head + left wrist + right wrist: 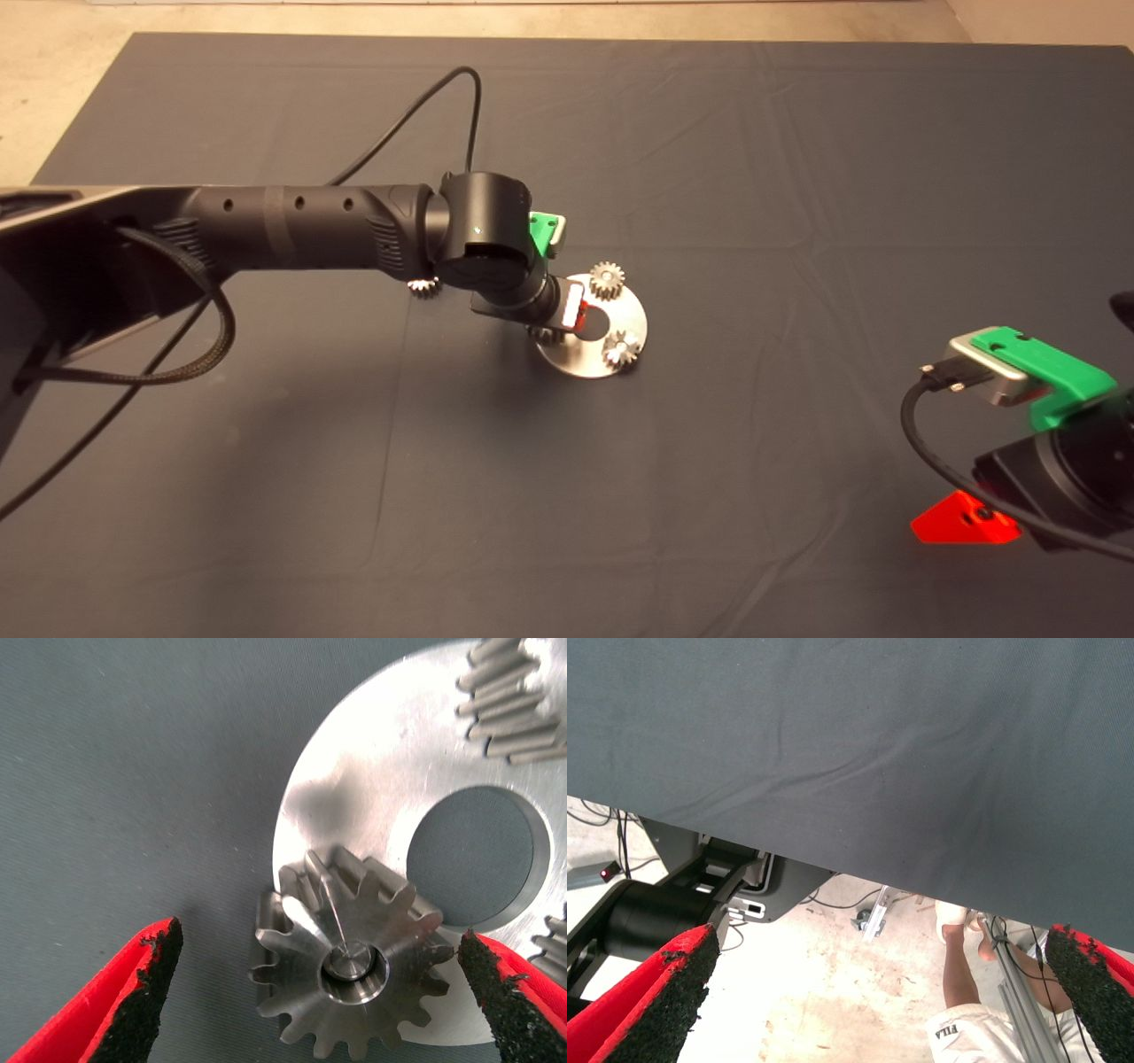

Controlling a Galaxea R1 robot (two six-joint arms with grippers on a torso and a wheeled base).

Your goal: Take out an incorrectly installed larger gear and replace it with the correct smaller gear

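The larger gear point(350, 970), bright silver with pointed flared teeth, sits on a pin on the round metal plate point(372, 771) and overhangs its rim. My left gripper point(319, 939) is open just above it, one finger on each side, the pads not pressing it. In the head view the left gripper point(560, 321) covers that gear at the plate's point(580, 361) left side. The smaller gear point(423, 286) lies loose on the mat to the left of the plate, partly hidden by the left arm. My right gripper point(970, 523) is parked at the lower right, open point(881, 939) and empty.
Two more small gears stand on the plate, one at the far side point(607, 279) and one at the near right point(620, 348), around a centre hole point(595, 317). The right wrist view shows the mat's edge, the floor, cables and a person's leg point(957, 966).
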